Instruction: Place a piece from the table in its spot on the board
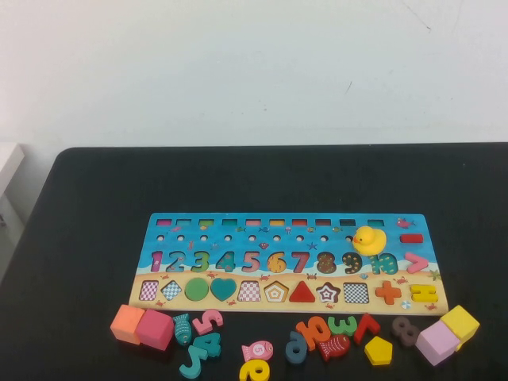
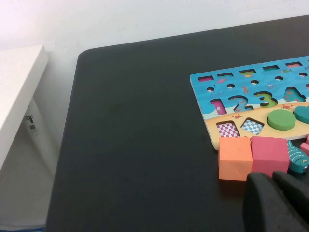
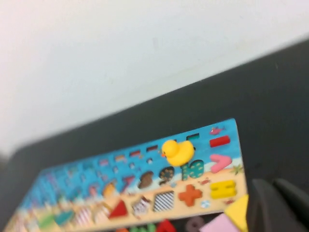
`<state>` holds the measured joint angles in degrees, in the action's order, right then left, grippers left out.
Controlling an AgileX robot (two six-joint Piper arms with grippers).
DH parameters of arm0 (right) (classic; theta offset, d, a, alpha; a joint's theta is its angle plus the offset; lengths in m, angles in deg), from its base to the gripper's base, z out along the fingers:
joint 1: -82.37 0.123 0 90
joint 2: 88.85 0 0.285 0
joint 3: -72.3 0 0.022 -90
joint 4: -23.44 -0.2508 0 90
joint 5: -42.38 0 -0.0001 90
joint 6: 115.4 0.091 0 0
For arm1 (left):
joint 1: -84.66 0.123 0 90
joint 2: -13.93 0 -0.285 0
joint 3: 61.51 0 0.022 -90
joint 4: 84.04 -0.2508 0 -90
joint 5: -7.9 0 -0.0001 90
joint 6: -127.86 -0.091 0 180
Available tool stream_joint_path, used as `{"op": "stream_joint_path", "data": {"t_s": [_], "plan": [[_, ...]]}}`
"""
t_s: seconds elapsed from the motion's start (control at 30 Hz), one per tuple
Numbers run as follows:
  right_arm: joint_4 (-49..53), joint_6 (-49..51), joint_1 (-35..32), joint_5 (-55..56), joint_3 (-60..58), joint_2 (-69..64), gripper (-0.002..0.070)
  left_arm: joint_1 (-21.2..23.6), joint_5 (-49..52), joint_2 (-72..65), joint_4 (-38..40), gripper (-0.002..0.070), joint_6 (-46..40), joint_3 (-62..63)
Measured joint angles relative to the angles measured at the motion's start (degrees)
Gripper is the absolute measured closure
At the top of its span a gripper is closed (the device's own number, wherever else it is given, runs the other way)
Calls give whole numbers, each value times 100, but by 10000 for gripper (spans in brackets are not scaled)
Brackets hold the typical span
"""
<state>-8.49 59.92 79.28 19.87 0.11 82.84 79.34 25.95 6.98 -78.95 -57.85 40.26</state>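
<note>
Blue wooden number puzzle board (image 1: pixel 238 238) on black desk (image 1: pixel 95 238), yellow rubber duck (image 1: pixel 368 240) atop it, loose pieces along its near edge, left gripper (image 2: pixel 277 203) near orange cube (image 2: pixel 234 157), right gripper (image 3: pixel 280 205) beside yellow cube (image 3: pixel 236 212), both jaws nearly shut.

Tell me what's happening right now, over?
Left gripper hovering near the orange block, right gripper near the yellow block, both empty. Board waiting, loose pieces in front. Rubber duck sitting on the board.

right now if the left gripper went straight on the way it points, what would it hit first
Probably the wall behind the desk, passing above the pink block just ahead of the left gripper in its wrist view, with the orange block beside it. Depth is unclear. The right gripper hangs near the board's right end.
</note>
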Motion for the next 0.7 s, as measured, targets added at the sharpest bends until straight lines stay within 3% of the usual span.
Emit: {"op": "stream_joint_path", "data": {"t_s": [0.37,0.53,0.7], "plan": [[766,-3548,0,-2647,3261,-3044,657,0,0,0,0,678,0,0],[692,-4318,52,-3180,4045,-4239,657,0,0,0,0,678,0,0],[697,-4565,680,-3488,4524,-5314,657,0,0,0,0,678,0,0]]}}
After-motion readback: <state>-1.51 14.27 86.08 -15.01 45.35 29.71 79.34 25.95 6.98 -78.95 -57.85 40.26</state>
